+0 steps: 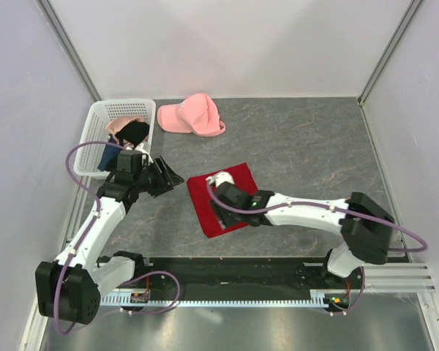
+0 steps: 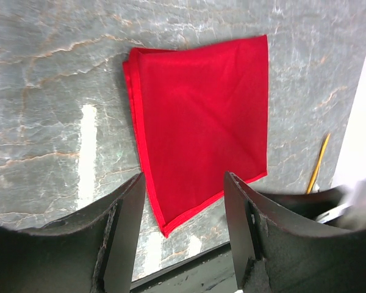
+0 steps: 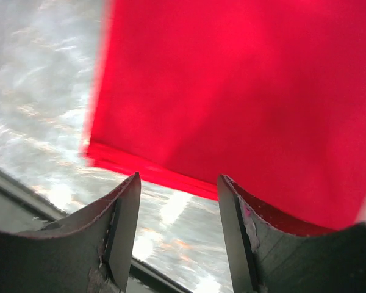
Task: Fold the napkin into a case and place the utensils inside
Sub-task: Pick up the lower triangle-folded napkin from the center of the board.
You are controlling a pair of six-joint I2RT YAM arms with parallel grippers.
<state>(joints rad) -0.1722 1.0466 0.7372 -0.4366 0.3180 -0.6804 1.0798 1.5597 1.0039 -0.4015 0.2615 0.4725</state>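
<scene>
The red napkin lies folded into a layered rectangle on the grey table, mid-front. It shows whole in the left wrist view, its stacked edges at the left and near corner. One thin orange utensil lies just right of it, beside a white part of the right arm; no utensil shows in the top view. My left gripper is open and empty, left of the napkin. My right gripper is open and empty, low over the napkin's near edge.
A white basket with dark and peach garments stands at the back left. A pink cap lies behind the napkin. The black front rail runs along the near table edge. Walls close in on both sides.
</scene>
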